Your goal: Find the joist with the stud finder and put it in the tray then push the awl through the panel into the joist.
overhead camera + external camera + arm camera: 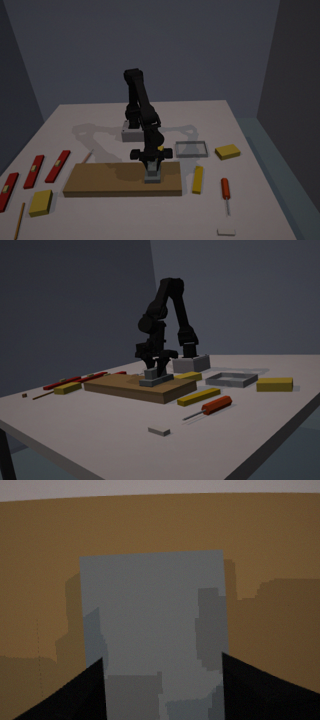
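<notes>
My gripper (152, 169) (155, 372) (159, 659) is shut on the grey stud finder (152, 179) (153, 382) (150, 615), which is level on or just above the right part of the brown floor panel (103, 180) (111, 384) (150, 525). No lit indicator shows on it. The grey tray (191, 155) (224, 382) is empty, behind and right of the panel. An orange-handled tool (225, 188) (217, 405) with a thin metal shaft lies to the right. A slim pink tool (86, 157) with a thin tip lies behind the panel's left end. I cannot tell surely which is the awl.
A long yellow bar (197, 180) (199, 396) lies right of the panel. Yellow blocks (41, 202) (227, 151) (274, 384) lie at both sides, another behind the gripper. Several red bars (58, 166) and a thin orange stick (19, 221) lie left. A small pale block (226, 232) (158, 431) lies in front.
</notes>
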Robot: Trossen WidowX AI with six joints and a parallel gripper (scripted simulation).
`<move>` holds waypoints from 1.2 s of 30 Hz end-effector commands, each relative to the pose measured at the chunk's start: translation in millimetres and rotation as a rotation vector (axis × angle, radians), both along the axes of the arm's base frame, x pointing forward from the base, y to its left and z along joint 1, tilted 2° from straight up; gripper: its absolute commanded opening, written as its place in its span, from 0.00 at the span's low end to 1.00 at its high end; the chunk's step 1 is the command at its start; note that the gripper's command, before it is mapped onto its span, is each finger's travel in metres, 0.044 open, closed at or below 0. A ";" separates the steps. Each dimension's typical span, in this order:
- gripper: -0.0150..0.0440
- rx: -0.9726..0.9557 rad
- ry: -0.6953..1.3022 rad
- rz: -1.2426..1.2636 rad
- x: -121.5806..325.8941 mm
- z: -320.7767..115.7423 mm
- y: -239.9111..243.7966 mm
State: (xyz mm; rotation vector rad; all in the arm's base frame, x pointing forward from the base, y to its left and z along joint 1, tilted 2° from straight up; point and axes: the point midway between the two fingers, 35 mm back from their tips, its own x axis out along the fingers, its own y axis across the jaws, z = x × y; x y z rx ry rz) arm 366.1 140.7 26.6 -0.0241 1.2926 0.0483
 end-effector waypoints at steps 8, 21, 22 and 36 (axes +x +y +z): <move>0.25 -0.013 0.000 -0.007 1.3 -1.0 -34.6; 0.25 -0.015 -0.001 -0.007 2.9 -1.0 -69.8; 0.25 -0.016 -0.001 -0.007 3.0 -1.0 -72.5; 0.25 -0.019 -0.001 -0.007 4.7 -0.7 -110.4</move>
